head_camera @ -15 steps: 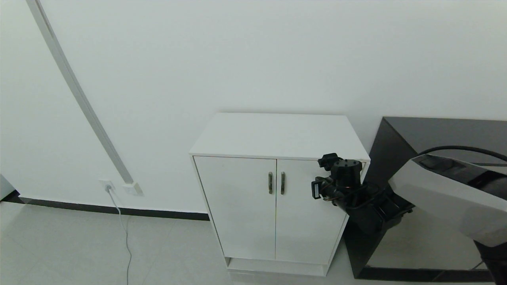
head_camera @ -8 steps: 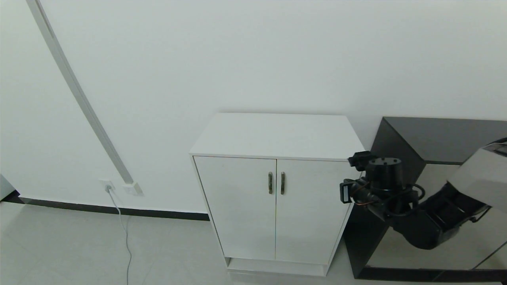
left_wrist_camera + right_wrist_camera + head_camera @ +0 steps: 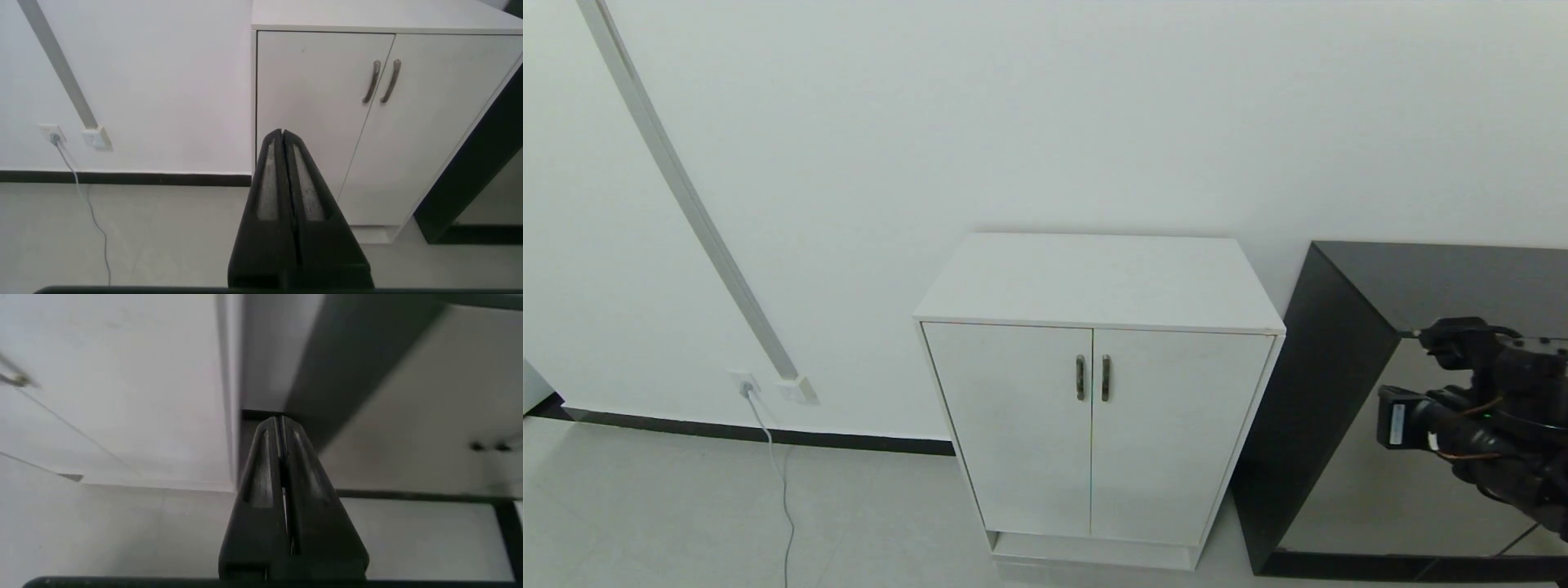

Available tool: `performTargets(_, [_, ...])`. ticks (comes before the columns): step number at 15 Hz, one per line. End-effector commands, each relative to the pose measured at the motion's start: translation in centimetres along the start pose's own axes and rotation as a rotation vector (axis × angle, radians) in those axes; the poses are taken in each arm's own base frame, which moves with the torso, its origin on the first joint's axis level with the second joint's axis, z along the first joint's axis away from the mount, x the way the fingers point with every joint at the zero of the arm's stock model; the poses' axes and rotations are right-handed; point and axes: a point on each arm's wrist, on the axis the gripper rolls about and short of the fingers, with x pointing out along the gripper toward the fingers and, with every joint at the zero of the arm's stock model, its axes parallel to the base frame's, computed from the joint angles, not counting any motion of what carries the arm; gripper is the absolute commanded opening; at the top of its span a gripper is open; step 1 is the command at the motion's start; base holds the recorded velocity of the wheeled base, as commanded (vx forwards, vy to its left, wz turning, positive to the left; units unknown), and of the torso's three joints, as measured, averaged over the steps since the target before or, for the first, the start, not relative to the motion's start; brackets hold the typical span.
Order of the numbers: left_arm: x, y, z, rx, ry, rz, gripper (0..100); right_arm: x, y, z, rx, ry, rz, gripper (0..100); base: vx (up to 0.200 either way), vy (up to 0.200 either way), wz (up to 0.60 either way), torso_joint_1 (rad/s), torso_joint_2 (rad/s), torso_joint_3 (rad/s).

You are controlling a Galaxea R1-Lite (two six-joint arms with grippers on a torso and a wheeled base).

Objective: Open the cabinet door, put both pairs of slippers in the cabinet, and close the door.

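Note:
The white cabinet (image 3: pixel 1094 384) stands against the wall with both doors closed and two dark handles (image 3: pixel 1092 377) side by side at the centre seam. My right arm's wrist (image 3: pixel 1478 416) hangs to the right of the cabinet, in front of the black unit. My right gripper (image 3: pixel 283 425) is shut with nothing between its fingers, its tip in front of the black unit. My left gripper (image 3: pixel 282 135) is also shut and holds nothing. It sits low, some way back from the cabinet's left door (image 3: pixel 319 98).
A black unit (image 3: pixel 1339 351) with a glossy front stands right beside the cabinet. A wall socket (image 3: pixel 742 382) with a grey cable (image 3: pixel 784 490) trailing over the tiled floor is at the left, under a slanting white conduit (image 3: pixel 686 196).
My right arm has swung away to the right, from in front of the cabinet's right door to in front of the black unit. The doors stay closed.

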Motion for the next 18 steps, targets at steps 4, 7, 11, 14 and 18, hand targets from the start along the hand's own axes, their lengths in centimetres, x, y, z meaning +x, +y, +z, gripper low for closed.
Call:
performTargets(4, [0.0,0.0,0.0,-0.002,-0.001,-0.001,0,-5.7,-3.4,-0.4,-0.001,-0.067,-0.049,0,0.000,0.000,0.00,0.000,0.00,0.000])
performTargets(7, [0.0,0.0,0.0,-0.002,0.000,-0.001,0,-12.2,-4.4,-0.7,-0.020,-0.086,-0.028,0,0.000,0.000,0.00,0.000,0.00,0.000])
performTargets(11, [0.0,0.0,0.0,-0.002,0.000,-0.001,0,-17.9,-4.9,-1.7,-0.048,-0.091,0.048,0,0.000,0.000,0.00,0.000,0.00,0.000])
performTargets(14, [0.0,0.0,0.0,-0.002,0.000,-0.001,0,-20.9,-5.1,-4.0,-0.052,-0.073,0.132,0,0.000,0.000,0.00,0.000,0.00,0.000])
performTargets(18, [0.0,0.0,0.0,-0.002,-0.001,-0.001,0,-21.2,-4.9,-7.7,-0.054,-0.007,0.182,0,0.000,0.000,0.00,0.000,0.00,0.000])
